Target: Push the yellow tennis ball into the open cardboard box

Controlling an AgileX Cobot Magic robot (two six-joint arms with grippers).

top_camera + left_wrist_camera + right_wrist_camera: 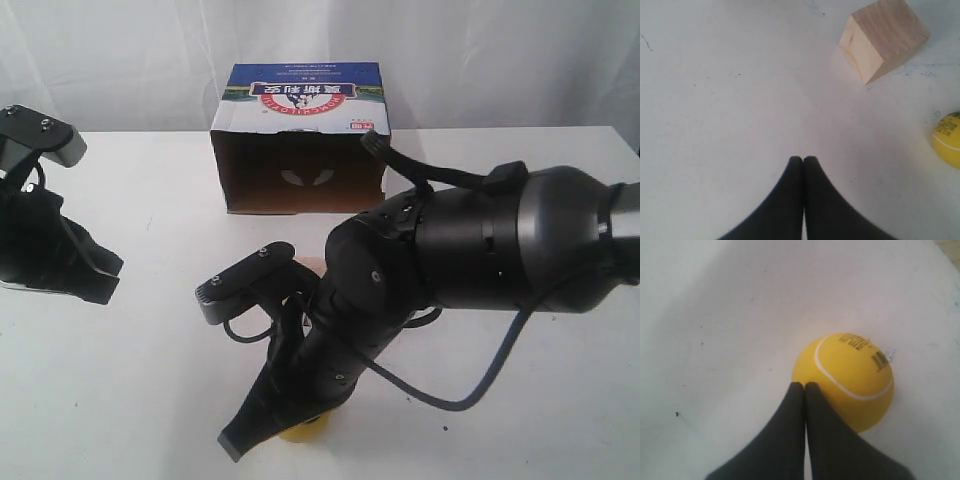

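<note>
Closed tight and empty, my right gripper (804, 386) touches the round yellow tennis ball (852, 377), a blunt wedge for shoving it toward the open brown cardboard box (300, 150).

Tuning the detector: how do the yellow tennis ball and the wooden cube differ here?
The yellow tennis ball is round and bright yellow with a white seam; the wooden cube is flat-faced, pale and grained. The ball carries black print; the cube shows none. The shut right gripper looks pressed to the ball; nothing touches the cube. Both rest on the white table.
</note>
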